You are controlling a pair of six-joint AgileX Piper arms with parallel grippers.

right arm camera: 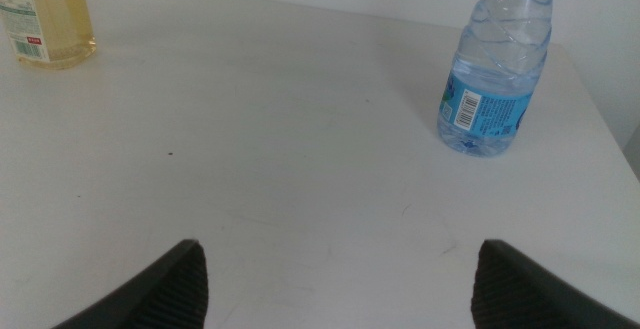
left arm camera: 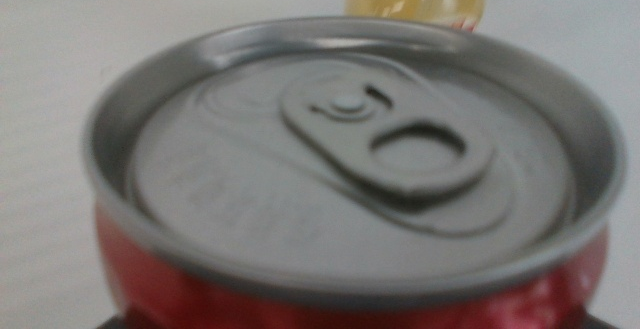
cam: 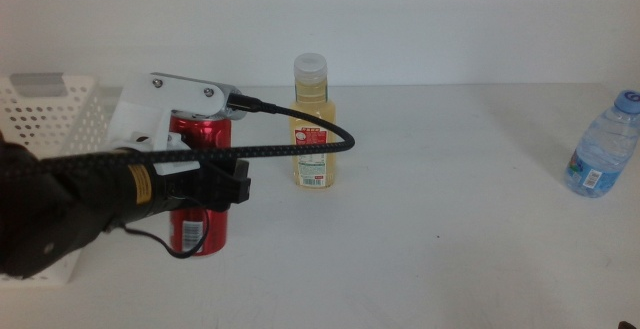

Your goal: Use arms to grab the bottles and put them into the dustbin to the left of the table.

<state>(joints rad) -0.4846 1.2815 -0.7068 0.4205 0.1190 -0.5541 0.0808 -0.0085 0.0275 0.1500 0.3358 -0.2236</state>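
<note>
White and plain, the desk [cam: 450, 229] carries both bottles. Nearest to the dustbin [cam: 45, 109] is the red can [cam: 200, 224], upright, its long axis vertical. The left gripper [cam: 215, 184] is at the middle of the can's height, and the left wrist view shows the silver top very close. The dark fingers seem to sit around the can, but I cannot tell for sure if they already press on it. The dustbin is just beside, at the left edge of the desk, so I judge the left arm must carry the can leftward. The yellow juice bottle [cam: 313, 129] stands behind, a little apart. The water bottle [right arm camera: 495, 74] stands far right, ahead of the right gripper [right arm camera: 340, 284], whose fingers are spread wide and hold nothing.
</note>
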